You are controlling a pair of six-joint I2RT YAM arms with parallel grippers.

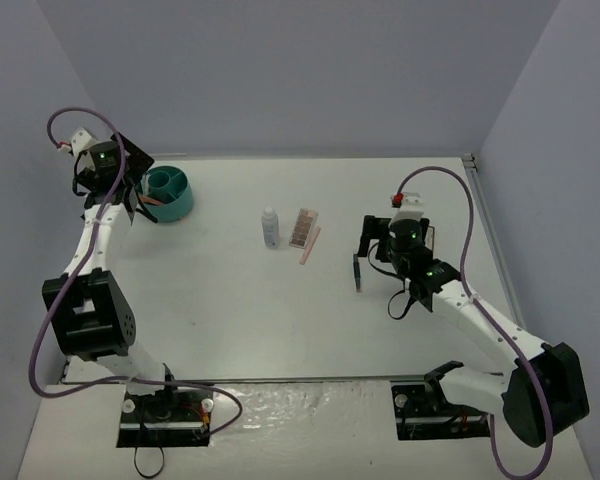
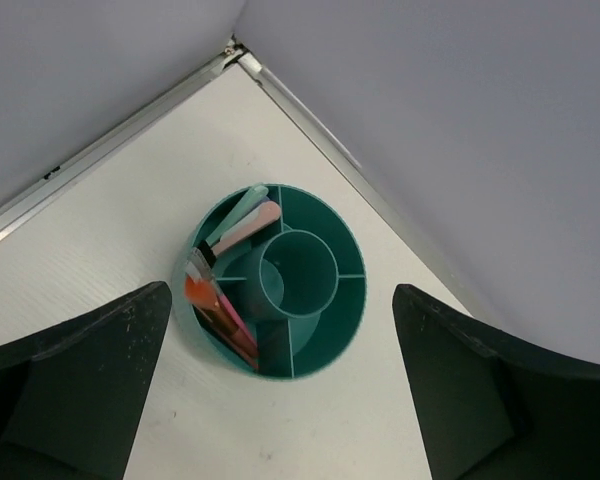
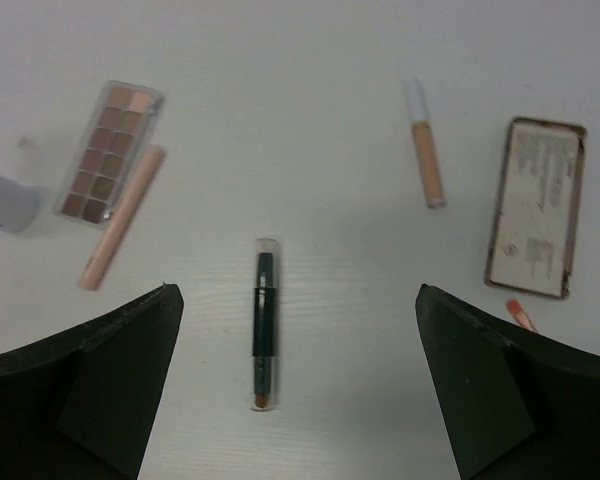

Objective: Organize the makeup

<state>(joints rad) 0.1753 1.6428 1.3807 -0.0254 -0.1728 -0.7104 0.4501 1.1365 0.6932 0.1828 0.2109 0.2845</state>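
My right gripper [image 3: 294, 300] [image 1: 377, 243] is open and empty above a dark stick with clear caps [image 3: 264, 323] [image 1: 357, 272], which lies on the table between the fingers. In the right wrist view a pinkish-brown palette [image 3: 110, 152], a pink stick [image 3: 123, 216] and the edge of a white bottle [image 3: 0, 200] lie to the left. A peach tube with a white cap [image 3: 426, 155] and a dark-framed compact [image 3: 537, 208] lie to the right. My left gripper [image 2: 280, 290] [image 1: 130, 195] is open and empty above the round teal tub [image 2: 350, 300] [image 1: 168, 192], which holds teal [image 2: 238, 215], pink [image 2: 248, 230] and orange-pink [image 2: 215, 310] sticks.
The top view shows the bottle [image 1: 270, 227], the palette [image 1: 302, 228] and the pink stick [image 1: 310, 245] mid-table. The tub stands in the far left corner, close to the walls and a metal edge strip [image 2: 110, 140]. A small orange-pink item [image 3: 520, 313] lies by the compact.
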